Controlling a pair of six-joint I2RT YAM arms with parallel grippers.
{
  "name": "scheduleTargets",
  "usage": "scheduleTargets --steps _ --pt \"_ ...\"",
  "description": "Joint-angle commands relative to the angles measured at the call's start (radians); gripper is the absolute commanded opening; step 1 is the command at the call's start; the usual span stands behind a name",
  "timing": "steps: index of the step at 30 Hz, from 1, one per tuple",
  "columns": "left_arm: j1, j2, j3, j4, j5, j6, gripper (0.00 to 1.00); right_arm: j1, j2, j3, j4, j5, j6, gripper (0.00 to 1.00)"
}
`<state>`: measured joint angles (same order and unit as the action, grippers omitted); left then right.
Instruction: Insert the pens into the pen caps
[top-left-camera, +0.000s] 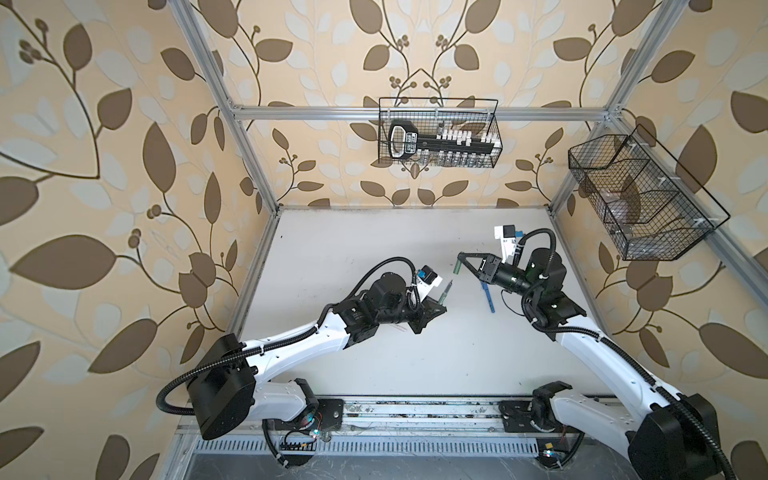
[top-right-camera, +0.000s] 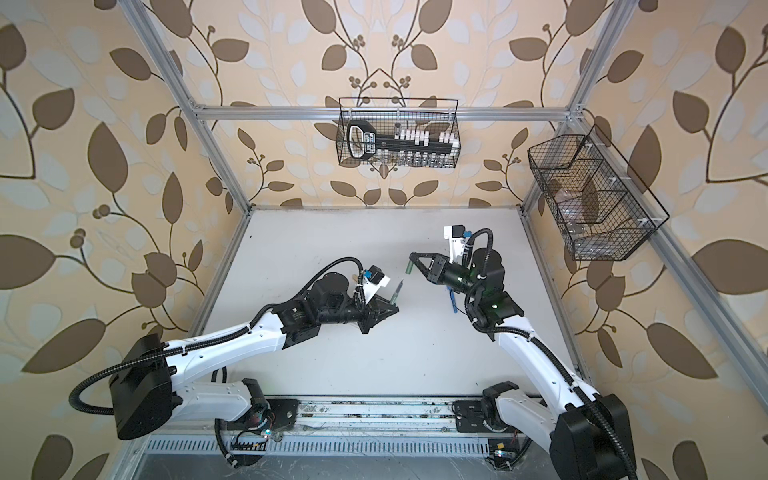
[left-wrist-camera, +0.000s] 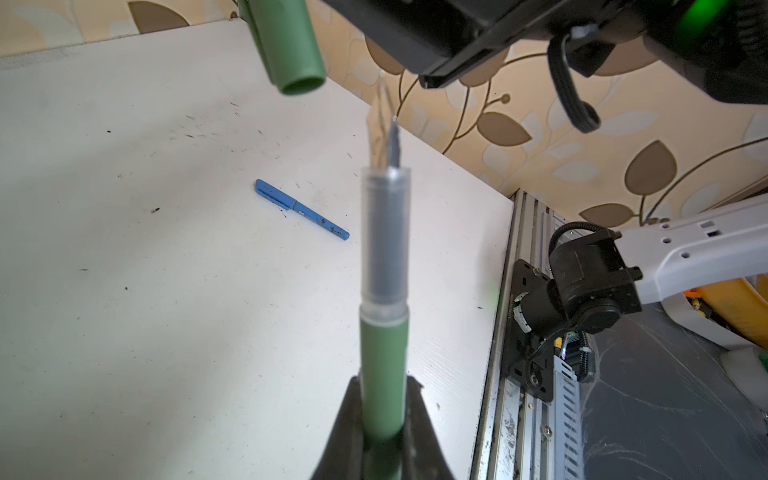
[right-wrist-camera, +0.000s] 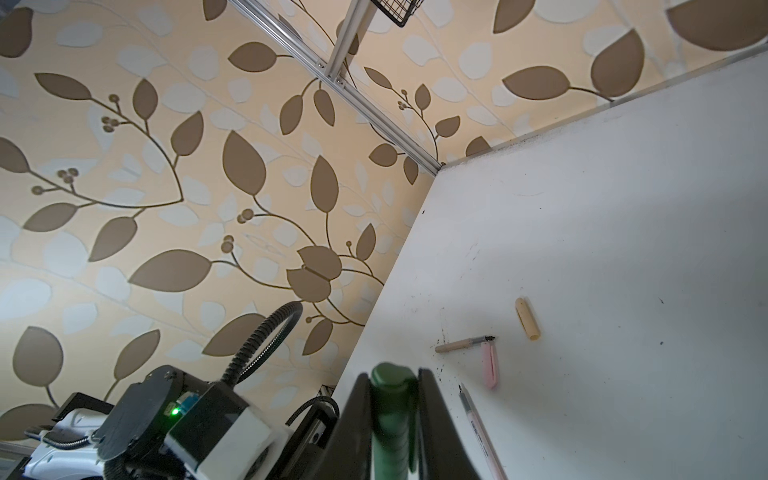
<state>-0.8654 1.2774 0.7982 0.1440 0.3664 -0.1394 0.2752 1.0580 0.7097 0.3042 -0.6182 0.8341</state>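
1. Where the left fingers (left-wrist-camera: 345, 432) are closed, the dark green pen (left-wrist-camera: 384, 353) is clamped between them by its lower body, with the clear section and dark tip projecting well past the fingertips.
2. The dark green cap (right-wrist-camera: 390, 415) is gripped between the narrowly set right fingers (right-wrist-camera: 353, 419).
3. The cap's open mouth is turned toward the pen tip, apart from it and off to one side.
4. Both are held above the tabletop (top-left-camera: 374, 249).
5. A blue pen (left-wrist-camera: 301, 210), capped, lies on the tabletop.
6. A tan pen (right-wrist-camera: 461, 344), tan cap (right-wrist-camera: 527, 318), pink cap (right-wrist-camera: 489, 365) and pink pen (right-wrist-camera: 478, 424) lie loose, with the pink cap just beside the tan pen's tip.
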Motion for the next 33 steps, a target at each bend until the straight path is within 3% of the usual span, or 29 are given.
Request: scheduleTargets --steps 1,33 --pt "-0.011 -0.028 0.010 0.037 0.032 0.010 0.03 0.010 -0.013 0.037 0.030 -0.018 0.006 0.17" --pt "-0.011 -0.032 0.007 0.028 0.014 0.021 0.03 0.045 -0.016 0.042 0.007 -0.014 -0.034 0.17"
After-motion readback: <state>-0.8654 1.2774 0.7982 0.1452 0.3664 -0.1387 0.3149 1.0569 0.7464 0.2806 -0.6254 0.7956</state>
